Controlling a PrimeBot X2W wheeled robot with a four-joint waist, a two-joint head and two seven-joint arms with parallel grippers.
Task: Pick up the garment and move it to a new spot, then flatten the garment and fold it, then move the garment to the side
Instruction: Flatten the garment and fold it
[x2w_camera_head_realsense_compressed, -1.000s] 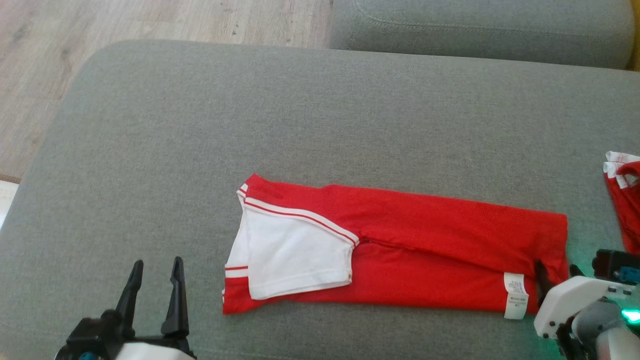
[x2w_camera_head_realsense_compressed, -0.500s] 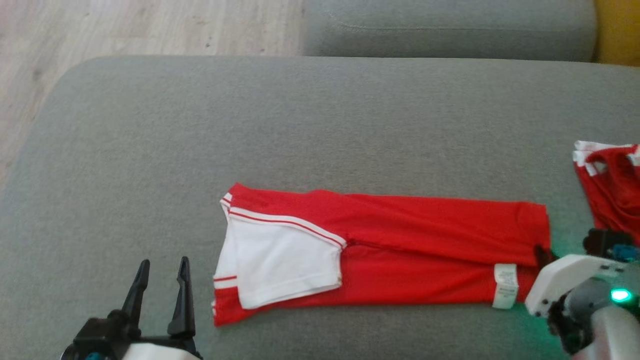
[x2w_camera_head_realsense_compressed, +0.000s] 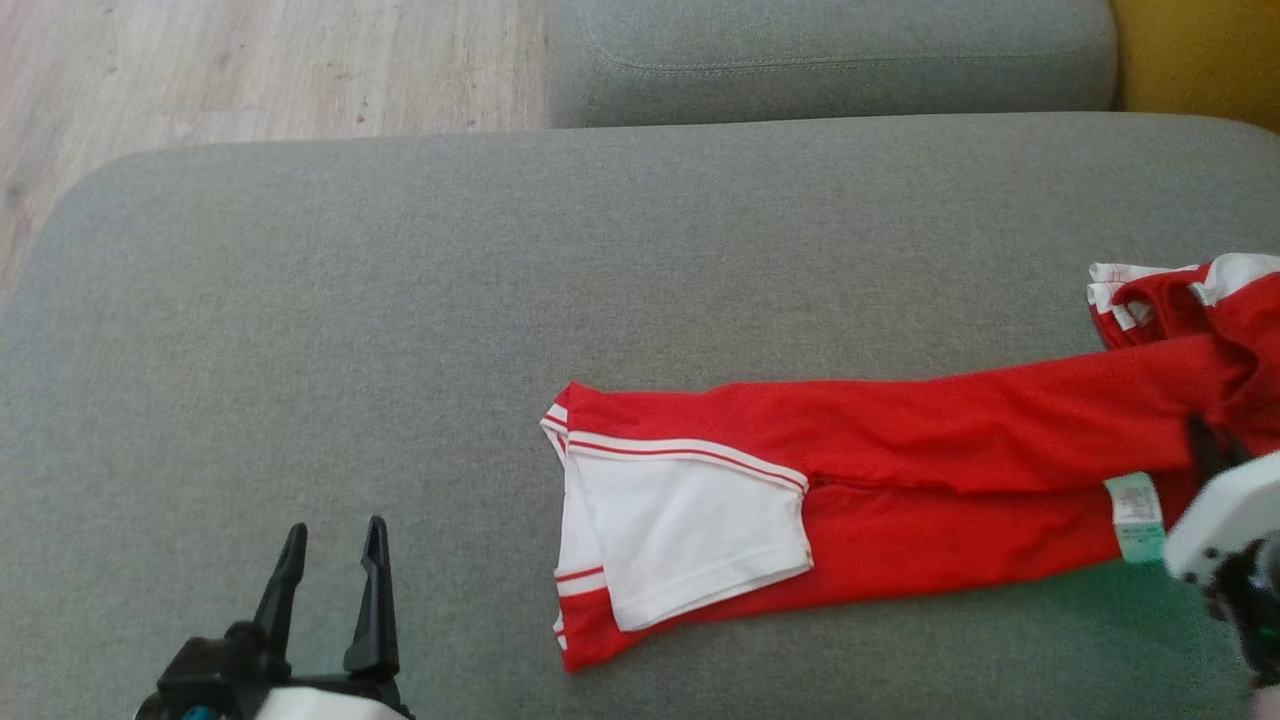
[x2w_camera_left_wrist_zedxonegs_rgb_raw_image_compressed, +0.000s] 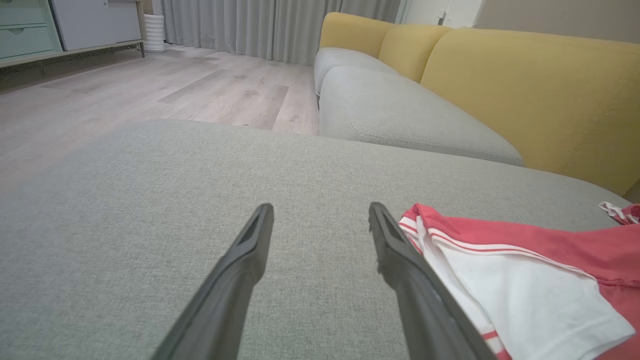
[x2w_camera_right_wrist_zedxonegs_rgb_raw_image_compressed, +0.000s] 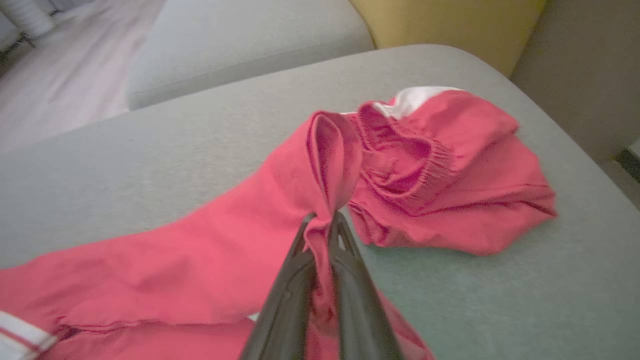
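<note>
Left hand (x2w_camera_left_wrist_zedxonegs_rgb_raw_image_compressed: 321, 207): nearest the viewer at lower left, low over the grey sofa cushion (x2w_camera_head_realsense_compressed: 400, 300). Its two dark fingers are spread and hold nothing.

Garment (x2w_camera_head_realsense_compressed: 900, 450): a red top folded into a long strip, lying across the cushion. Its white sleeve (x2w_camera_head_realsense_compressed: 690, 530) is at the end near the left hand.

Right hand (x2w_camera_right_wrist_zedxonegs_rgb_raw_image_compressed: 325, 217): at the strip's far right end, fingers pressed together, pinching a raised bunch of red hem.

Second red garment (x2w_camera_right_wrist_zedxonegs_rgb_raw_image_compressed: 440, 165): crumpled just beyond the pinched end. Whether the two touch cannot be told.

Background: another grey seat, a yellow backrest (x2w_camera_left_wrist_zedxonegs_rgb_raw_image_compressed: 525, 90) and a wooden floor (x2w_camera_head_realsense_compressed: 250, 60).

Likely step: moving the folded garment aside.

Risk: pulling from one pinched corner may drag the folds open or flip the sleeve out.

Risk: the strip may ride onto the crumpled garment and tangle.

Risk: thin cloth may slip from so small a pinch.
</note>
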